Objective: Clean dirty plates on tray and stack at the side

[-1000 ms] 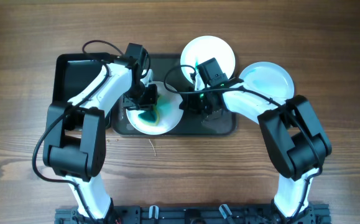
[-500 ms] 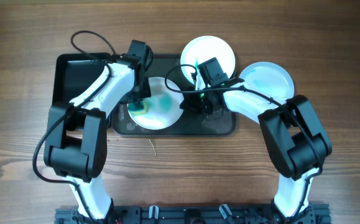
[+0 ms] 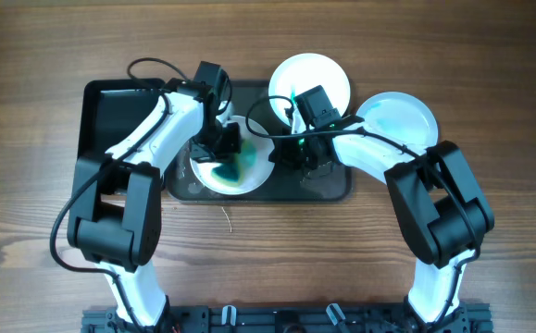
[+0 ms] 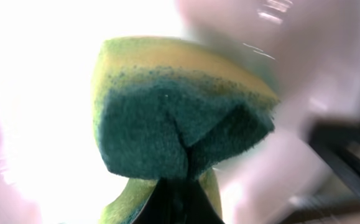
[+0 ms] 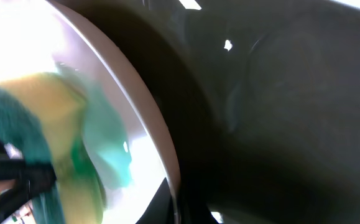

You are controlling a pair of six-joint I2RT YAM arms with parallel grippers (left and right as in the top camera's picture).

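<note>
The task is judged to be at an early stage. One dirty plate (image 3: 249, 178) is lying on the tray (image 3: 328, 188) with teal spread across it. A sponge (image 4: 173, 118), pinched in the left gripper (image 3: 221, 146), is pressed onto it. The right gripper (image 3: 297, 155) is set at that plate's rim; whether it is clamped cannot be told. A second plate (image 3: 318, 72) and a third plate (image 3: 402, 116) are seen apart near the tray, teal showing on the third. Nothing is stacked on the tabletop (image 3: 490, 55).

Both same build: left arm (image 3: 147, 139) and right arm (image 3: 392, 166) have white shells and chunky black joint housings (image 3: 110, 222). Left hand (image 3: 219, 155) and right hand (image 3: 286, 153) black. Thin black cables (image 3: 147, 67) loop off each wrist (green light (image 3: 297, 141) on the right one).
</note>
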